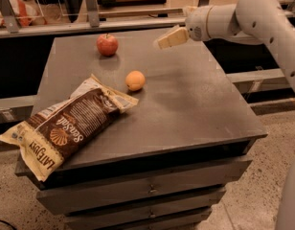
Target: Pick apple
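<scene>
1. Above the far part of the cabinet top [200,99], the gripper [169,37] hangs at the end of the white arm [262,11], which reaches in from the right of the view. It is clear of the surface and touches nothing.
2. Whether the gripper is open or closed cannot be told from this angle. It has nothing in its hold.
3. Ahead of the gripper's tip, roughly along the line it points, sits the apple [107,44]. It is red, with its short stem upward, and rests on the top close to the far edge. A bare gap lies between tip and apple.
4. Below the gripper's tip and nearer the camera lies a small orange fruit [135,80], apart from the apple and not the target. It sits off the line from tip to apple, so I judge the approach need not disturb it.
5. Farthest from the gripper, a brown Late July chip bag [66,128] lies flat and overhangs the near corner of the cabinet, well out of the working path.
6. The step in hand looks like the approach. The arm is held high and angled toward the apple, probably so the gripper can come over the fruit and descend. The grasp is not yet begun.
7. A round apple may roll if nudged off-centre, so the grasp should straddle its widest part.
</scene>
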Tool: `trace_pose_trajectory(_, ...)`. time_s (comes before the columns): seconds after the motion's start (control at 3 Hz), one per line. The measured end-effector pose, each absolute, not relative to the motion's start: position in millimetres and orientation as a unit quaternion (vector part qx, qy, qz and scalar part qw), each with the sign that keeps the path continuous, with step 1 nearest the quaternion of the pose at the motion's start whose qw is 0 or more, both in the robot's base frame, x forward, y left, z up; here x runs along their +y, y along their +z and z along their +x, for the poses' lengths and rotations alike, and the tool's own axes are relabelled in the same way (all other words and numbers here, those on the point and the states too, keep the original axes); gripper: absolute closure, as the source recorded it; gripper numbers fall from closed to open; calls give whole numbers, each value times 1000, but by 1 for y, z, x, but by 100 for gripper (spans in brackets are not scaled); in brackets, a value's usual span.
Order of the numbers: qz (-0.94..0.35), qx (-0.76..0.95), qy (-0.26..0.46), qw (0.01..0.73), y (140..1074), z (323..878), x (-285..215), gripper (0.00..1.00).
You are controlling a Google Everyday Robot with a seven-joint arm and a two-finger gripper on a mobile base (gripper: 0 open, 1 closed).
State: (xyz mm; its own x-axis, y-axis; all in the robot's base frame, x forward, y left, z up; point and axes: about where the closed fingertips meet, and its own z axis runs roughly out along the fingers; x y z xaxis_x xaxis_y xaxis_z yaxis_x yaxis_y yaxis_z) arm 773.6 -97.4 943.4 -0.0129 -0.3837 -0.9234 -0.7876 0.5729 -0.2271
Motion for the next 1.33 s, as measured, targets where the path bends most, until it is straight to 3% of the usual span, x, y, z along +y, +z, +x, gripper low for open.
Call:
trace_pose_trajectory(0.67,-421,701,207,537,933,814,-48,0)
trace_pose_trajectory(1.33,-384,739,169,528,931,816,1,0)
